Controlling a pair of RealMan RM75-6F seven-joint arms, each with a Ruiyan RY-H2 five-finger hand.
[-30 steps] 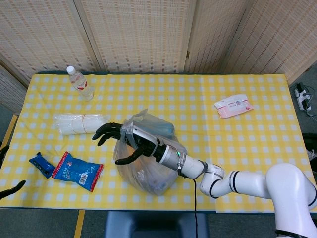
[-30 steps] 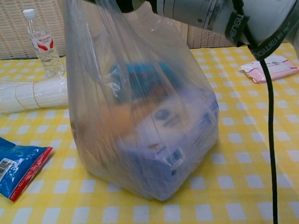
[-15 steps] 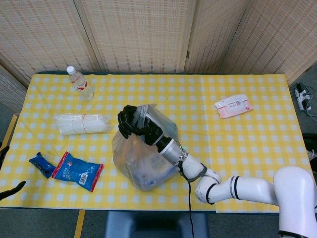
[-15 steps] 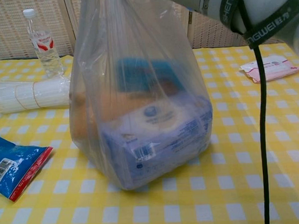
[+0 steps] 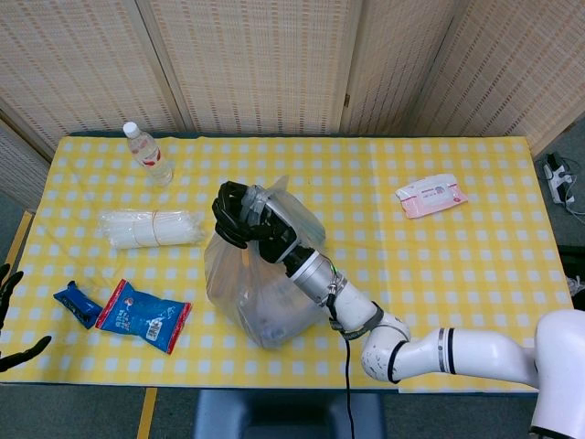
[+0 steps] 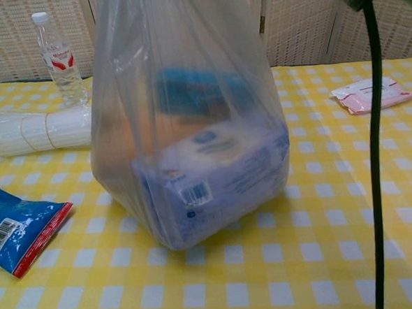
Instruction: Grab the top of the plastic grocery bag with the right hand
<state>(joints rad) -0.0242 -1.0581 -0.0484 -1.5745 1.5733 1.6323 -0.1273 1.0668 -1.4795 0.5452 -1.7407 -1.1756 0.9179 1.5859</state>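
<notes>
A clear plastic grocery bag (image 5: 256, 293) (image 6: 190, 127) stands in the middle of the yellow checked table (image 5: 439, 274), filled with packaged goods. My right hand (image 5: 245, 215) grips the gathered top of the bag from above, fingers curled around the plastic. The bag hangs stretched tall below that hand. In the chest view the right hand is above the frame and only the bag's body shows. My left hand (image 5: 11, 315) shows only as dark fingertips at the far left edge, off the table; how it stands is unclear.
A water bottle (image 5: 146, 154) stands at the back left. A bundle of white straws (image 5: 151, 229) lies left of the bag. A blue snack pack (image 5: 143, 315) and a small blue packet (image 5: 76, 304) lie at front left. A pink wipes pack (image 5: 430, 195) lies at back right.
My right hand went from spread fingers over the bag's mouth to a closed grip on its top, then rose, pulling the bag taller and out of the chest view's top.
</notes>
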